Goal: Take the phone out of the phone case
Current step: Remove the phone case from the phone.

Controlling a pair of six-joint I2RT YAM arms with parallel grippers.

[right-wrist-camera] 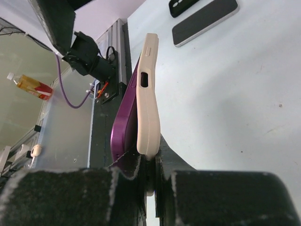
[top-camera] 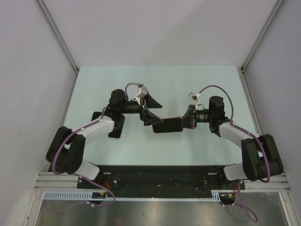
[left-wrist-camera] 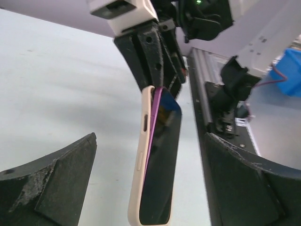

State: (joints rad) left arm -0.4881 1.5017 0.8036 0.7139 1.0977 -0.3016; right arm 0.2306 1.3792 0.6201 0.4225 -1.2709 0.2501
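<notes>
A beige phone case (top-camera: pixel 175 118) with a purple phone (top-camera: pixel 167 126) hangs in the air between the two arms. My right gripper (top-camera: pixel 189 118) is shut on the end edge of the case (right-wrist-camera: pixel 148 103). At that end the phone (right-wrist-camera: pixel 123 120) has come away from the case and sits outside the fingers (right-wrist-camera: pixel 127 188). My left gripper (top-camera: pixel 151 109) is open, its wide-spread jaws standing on either side of the free end of the phone (left-wrist-camera: pixel 162 160) without touching it. There the case (left-wrist-camera: pixel 140 162) still wraps the phone's lower end.
Two flat black slabs (top-camera: pixel 115 126) lie on the table under the left arm; in the right wrist view they are the far slab (right-wrist-camera: pixel 204 21) and a smaller one (right-wrist-camera: pixel 182 5). A metal rail (top-camera: pixel 155 172) runs along the near edge. A bottle (right-wrist-camera: pixel 29 84) lies off the table.
</notes>
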